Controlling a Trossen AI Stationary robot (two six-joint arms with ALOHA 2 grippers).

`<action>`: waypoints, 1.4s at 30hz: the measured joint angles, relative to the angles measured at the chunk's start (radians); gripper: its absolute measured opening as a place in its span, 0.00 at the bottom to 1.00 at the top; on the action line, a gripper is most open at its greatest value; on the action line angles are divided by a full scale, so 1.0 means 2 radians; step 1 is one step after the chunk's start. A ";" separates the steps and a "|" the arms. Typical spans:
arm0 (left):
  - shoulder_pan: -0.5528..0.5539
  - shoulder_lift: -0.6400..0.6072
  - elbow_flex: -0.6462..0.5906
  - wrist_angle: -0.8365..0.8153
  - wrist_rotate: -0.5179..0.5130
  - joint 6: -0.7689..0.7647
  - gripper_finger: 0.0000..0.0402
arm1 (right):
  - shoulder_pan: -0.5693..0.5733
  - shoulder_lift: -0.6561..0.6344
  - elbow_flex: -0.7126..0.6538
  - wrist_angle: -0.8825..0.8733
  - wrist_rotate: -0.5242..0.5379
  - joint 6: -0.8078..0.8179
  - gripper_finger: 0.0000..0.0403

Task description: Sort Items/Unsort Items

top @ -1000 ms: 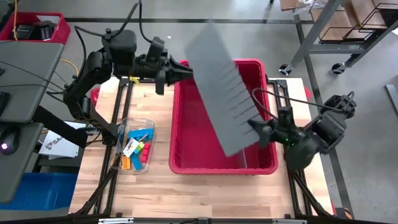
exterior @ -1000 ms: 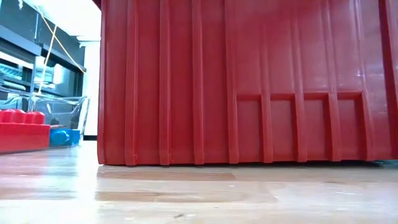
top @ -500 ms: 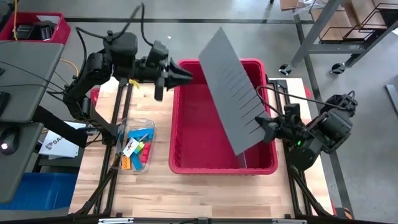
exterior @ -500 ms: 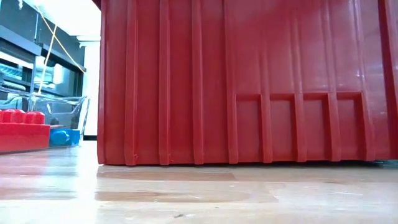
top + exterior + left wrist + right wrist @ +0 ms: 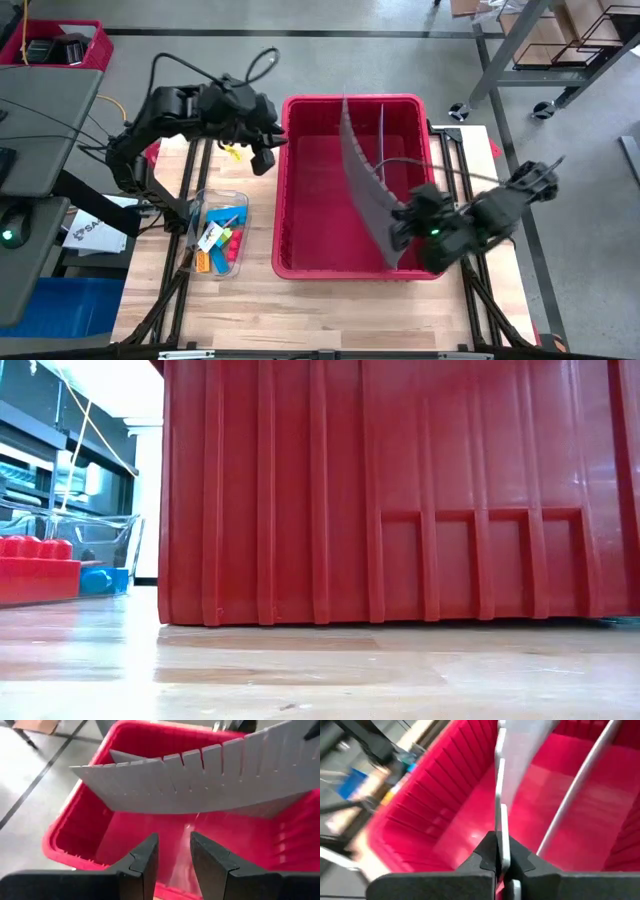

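Items (image 5: 220, 244) lying in clear tub (image 5: 214, 236) on bench (image 5: 330, 300), left of red bin (image 5: 298, 150).
Orange, blue, yellow, red and green pieces sitting jumbled inside that tub, well apart from both tools. Right tool (image 5: 400, 222) clenching the notched edge of grey slotted divider (image 5: 362, 180), fingers (image 5: 482, 855) pinching the thin sheet; divider held on edge, still being lowered into the bin, bowing along its length and running from the far wall toward the near right corner. Second, thinner grey divider (image 5: 382, 125) standing straight beside it. Left tool (image 5: 268, 150) hovering just outside the bin's left rim near the far corner, fingers (image 5: 145, 857) parted slightly and grasping nothing, pointing toward the curved divider. Red bin wall filling the low view, with the tub (image 5: 100, 545) showing at far left.
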 joint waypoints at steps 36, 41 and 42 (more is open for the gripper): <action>0.026 -0.108 -0.594 0.502 0.028 -0.021 0.27 | -0.065 0.119 0.101 -0.003 0.018 0.039 0.00; 0.028 -0.057 -0.595 0.554 -0.001 0.006 0.27 | -0.077 0.119 0.101 -0.003 0.010 0.038 0.00; 0.029 -0.045 -0.595 0.567 -0.018 0.008 0.27 | -0.079 0.119 0.101 -0.003 0.007 0.036 0.00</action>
